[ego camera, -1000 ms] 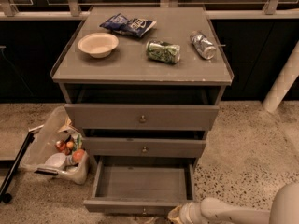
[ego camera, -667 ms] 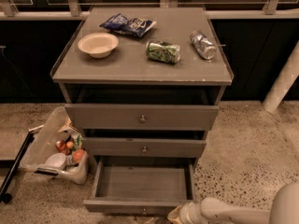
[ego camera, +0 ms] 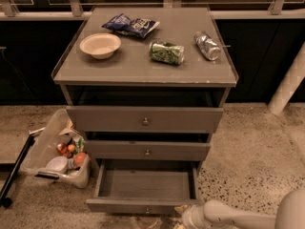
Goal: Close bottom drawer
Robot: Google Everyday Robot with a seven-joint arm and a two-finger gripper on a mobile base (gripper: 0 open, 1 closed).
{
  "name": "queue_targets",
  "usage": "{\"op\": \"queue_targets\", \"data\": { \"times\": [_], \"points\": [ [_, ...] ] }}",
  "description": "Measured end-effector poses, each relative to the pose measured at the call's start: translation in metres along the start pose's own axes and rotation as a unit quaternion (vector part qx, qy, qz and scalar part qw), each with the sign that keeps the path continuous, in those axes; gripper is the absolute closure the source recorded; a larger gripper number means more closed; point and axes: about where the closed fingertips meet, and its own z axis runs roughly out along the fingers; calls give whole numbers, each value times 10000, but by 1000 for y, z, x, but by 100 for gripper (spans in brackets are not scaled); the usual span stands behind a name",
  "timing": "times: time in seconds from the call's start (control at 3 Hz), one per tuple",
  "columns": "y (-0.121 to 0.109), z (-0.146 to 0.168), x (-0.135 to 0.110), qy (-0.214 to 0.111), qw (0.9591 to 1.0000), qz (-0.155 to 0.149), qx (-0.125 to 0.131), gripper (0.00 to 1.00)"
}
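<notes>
The bottom drawer [ego camera: 145,184] of the grey cabinet stands pulled out, its shallow grey tray empty, its flat front [ego camera: 138,206] with a small brass knob near the lower frame edge. The middle drawer front [ego camera: 147,150] and the wider top drawer front [ego camera: 144,119] sit above it. My gripper [ego camera: 183,215] is at the bottom right, right at the drawer front's right corner, on a white arm [ego camera: 238,217] coming in from the right. One of its fingers is partly hidden by the frame edge.
On the cabinet top [ego camera: 143,70] lie a white bowl [ego camera: 100,45], a blue chip bag [ego camera: 131,25], a green can [ego camera: 167,52] and a silver can [ego camera: 207,45]. A clear bin of items [ego camera: 57,151] stands on the floor to the left. A white post [ego camera: 288,87] rises at right.
The gripper has shifted a little at the drawer's right front corner. The drawer stays pulled out about as far.
</notes>
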Motion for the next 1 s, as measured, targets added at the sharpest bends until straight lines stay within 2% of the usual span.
{"op": "queue_targets", "data": {
  "times": [0.33,0.67,1.0],
  "points": [
    [1,0,0,0,10000,0,0,19],
    [-16,11,-15,-180,9997,-132,-68,43],
    [-32,52,-41,-403,9975,-352,-468,66]
  ]
}}
